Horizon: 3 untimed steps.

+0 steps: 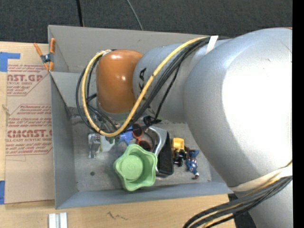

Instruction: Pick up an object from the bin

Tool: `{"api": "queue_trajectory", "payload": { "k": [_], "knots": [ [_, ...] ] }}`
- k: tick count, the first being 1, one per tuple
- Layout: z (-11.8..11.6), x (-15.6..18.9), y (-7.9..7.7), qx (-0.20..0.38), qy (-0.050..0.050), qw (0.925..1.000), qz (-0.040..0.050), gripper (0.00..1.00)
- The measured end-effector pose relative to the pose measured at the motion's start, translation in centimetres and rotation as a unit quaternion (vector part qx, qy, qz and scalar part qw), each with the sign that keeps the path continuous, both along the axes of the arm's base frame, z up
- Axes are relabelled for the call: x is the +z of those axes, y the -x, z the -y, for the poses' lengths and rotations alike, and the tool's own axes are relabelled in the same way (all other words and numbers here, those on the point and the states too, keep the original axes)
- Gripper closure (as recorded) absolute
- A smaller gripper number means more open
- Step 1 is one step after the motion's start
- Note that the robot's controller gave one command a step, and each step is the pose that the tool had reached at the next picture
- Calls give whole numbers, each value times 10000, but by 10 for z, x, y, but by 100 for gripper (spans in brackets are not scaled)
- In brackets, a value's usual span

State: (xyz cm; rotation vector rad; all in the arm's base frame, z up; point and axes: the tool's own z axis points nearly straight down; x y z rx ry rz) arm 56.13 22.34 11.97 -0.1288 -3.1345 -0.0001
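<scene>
My gripper (94, 145) reaches down from under the orange wrist cover to the bin floor at the left of the bin, just left of the heap. Closest to it are a small blue piece (126, 137) and a green flower-shaped lid (135, 167), which lies flat near the front wall. A red and black ring-shaped thing (140, 132) sits behind the lid, partly hidden by the cables. Nothing can be seen held in the gripper.
Right of the green lid lie a black flat object (165, 160), a small yellow toy (178, 144) and a small blue toy (192, 165). The large grey arm covers the bin's right and back. Bare floor shows at the front left.
</scene>
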Motion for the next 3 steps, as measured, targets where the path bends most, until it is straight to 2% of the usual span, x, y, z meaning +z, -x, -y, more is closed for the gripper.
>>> {"api": "queue_trajectory", "payload": {
  "k": [1,2,3],
  "knots": [
    [0,59,-2,8,-10,10000,28,100],
    [-1,86,2,-35,-13,10000,40,100],
    [-2,118,6,-7,-3,10000,14,100]
  ]
}}
